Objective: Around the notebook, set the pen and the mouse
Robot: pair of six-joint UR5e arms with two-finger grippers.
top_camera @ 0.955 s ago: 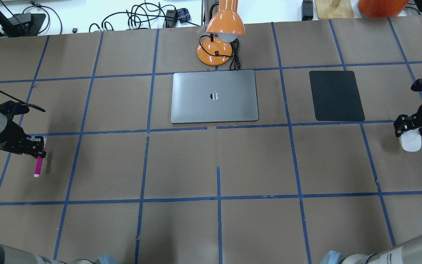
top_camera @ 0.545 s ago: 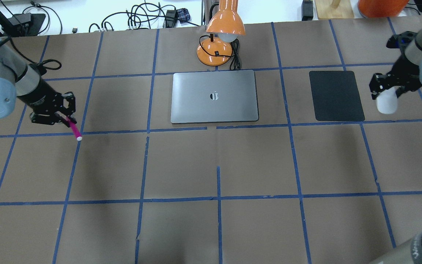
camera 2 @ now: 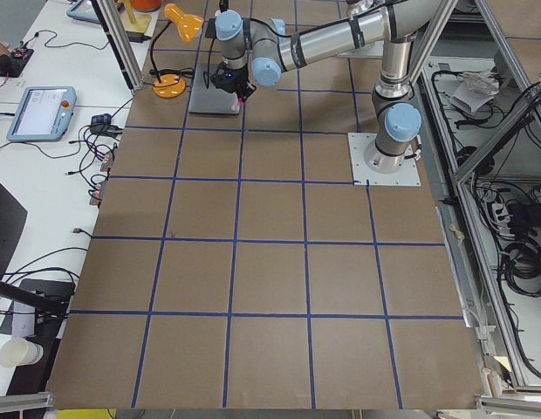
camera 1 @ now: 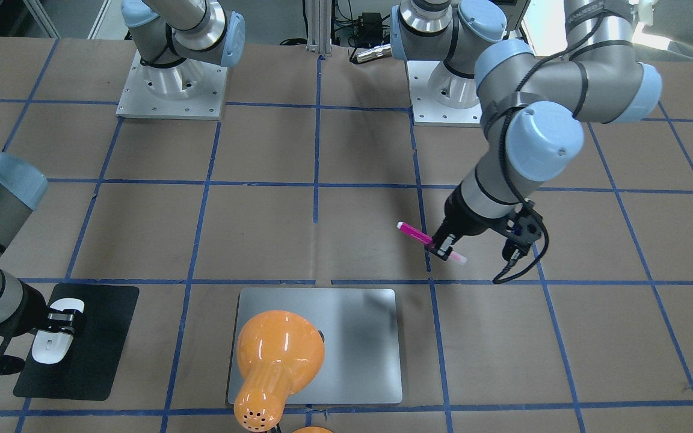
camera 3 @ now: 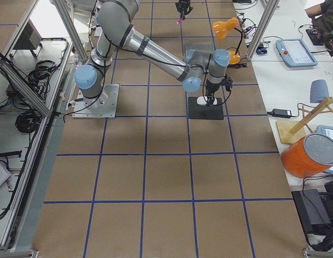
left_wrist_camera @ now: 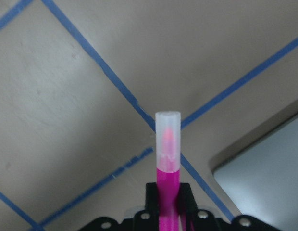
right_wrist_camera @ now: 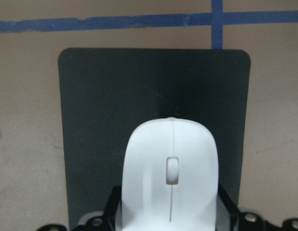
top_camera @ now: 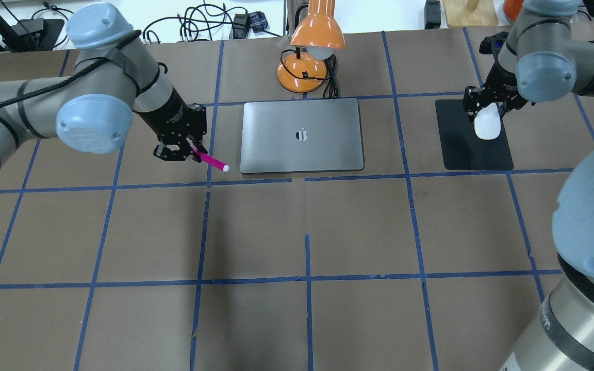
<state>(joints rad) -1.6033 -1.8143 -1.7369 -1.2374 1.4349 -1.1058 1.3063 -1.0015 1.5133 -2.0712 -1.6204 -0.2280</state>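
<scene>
The silver-grey notebook (top_camera: 302, 135) lies flat at the table's far middle. Just left of its near-left corner, my left gripper (top_camera: 188, 150) is shut on the magenta pen (top_camera: 212, 162). The pen's pale cap points away from that corner. In the left wrist view the pen (left_wrist_camera: 167, 154) sticks out over the blue tape, with the notebook's corner (left_wrist_camera: 269, 178) to the right. My right gripper (top_camera: 485, 105) is shut on the white mouse (top_camera: 487, 125) over the black mat (top_camera: 475, 149). The right wrist view shows the mouse (right_wrist_camera: 170, 178) above the mat (right_wrist_camera: 105, 110). It does not touch the mat.
An orange desk lamp (top_camera: 311, 56) with a black cord stands just behind the notebook, and its shade (camera 1: 277, 361) overhangs the notebook in the front-facing view. Blue tape lines grid the brown table. Both arm bases (camera 1: 172, 90) are bolted at the robot's side.
My left arm has carried the pen from the table's far left to beside the notebook's near-left corner. My right arm has brought the mouse from the right edge to over the black mat.
</scene>
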